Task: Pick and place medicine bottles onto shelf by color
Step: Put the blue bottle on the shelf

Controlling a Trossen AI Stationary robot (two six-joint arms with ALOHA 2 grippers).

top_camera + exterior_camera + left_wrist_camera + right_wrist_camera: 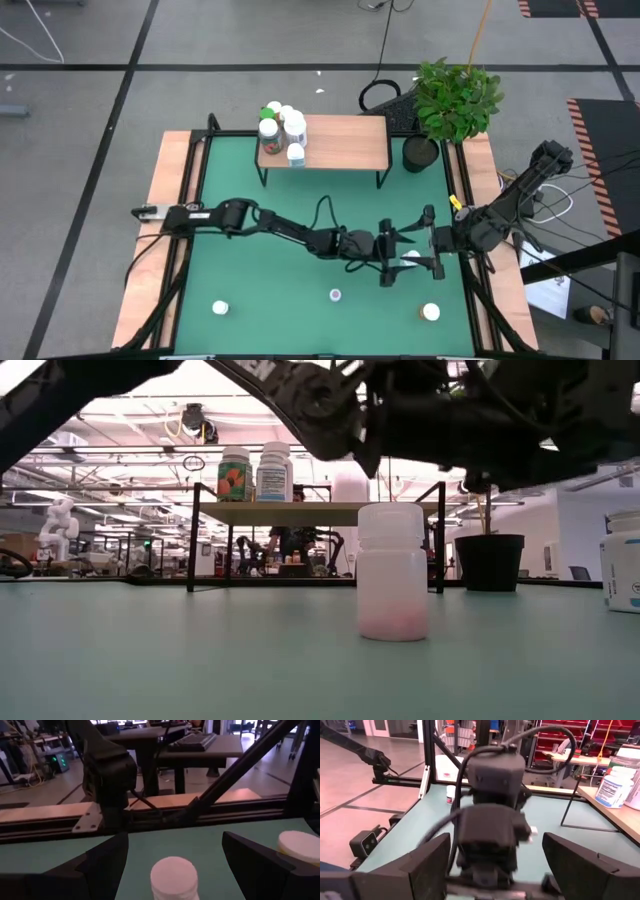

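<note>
While both grippers' jaws gape, a round white bottle [392, 571] stands on smooth green mat [260, 275].

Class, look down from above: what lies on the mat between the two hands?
A white-capped bottle stands between the left hand and right hand; the left wrist view shows it too.

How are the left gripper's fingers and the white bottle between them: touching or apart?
Apart. The left wrist view shows green mat between the white bottle and both fingers.
</note>
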